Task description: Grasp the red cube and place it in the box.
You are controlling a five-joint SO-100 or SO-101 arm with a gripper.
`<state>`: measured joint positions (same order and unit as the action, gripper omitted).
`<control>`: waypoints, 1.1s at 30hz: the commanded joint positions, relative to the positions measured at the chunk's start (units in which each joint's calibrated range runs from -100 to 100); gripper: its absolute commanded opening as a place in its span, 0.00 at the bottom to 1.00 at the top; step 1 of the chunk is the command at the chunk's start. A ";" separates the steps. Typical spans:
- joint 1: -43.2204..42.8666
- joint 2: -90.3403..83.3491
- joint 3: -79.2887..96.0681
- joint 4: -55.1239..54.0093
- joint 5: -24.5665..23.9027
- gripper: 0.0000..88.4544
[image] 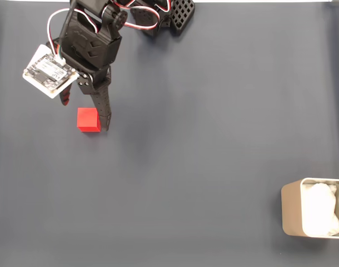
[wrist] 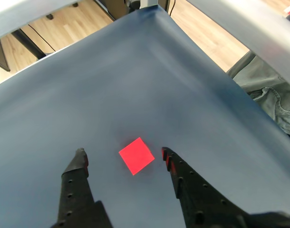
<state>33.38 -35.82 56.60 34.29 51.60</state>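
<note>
Hand (wrist: 122, 154) spread wide, straddling red cube (wrist: 136, 156).

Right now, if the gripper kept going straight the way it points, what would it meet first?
Most likely the red cube: in the wrist view it lies just ahead of the open gripper, between the fingertips. Depth is unclear, so the fingers may reach the dark cloth alongside it.

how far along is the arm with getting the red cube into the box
Early. Done: the open hand has reached the red cube, fingers either side, not gripping. In hand: closing on it. Left: lifting and carrying it across the dark mat to the box, which holds white padding.
</note>
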 commanded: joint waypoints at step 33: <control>2.06 5.06 12.10 -18.39 3.42 0.47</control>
<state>35.31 -31.57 69.98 17.58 54.92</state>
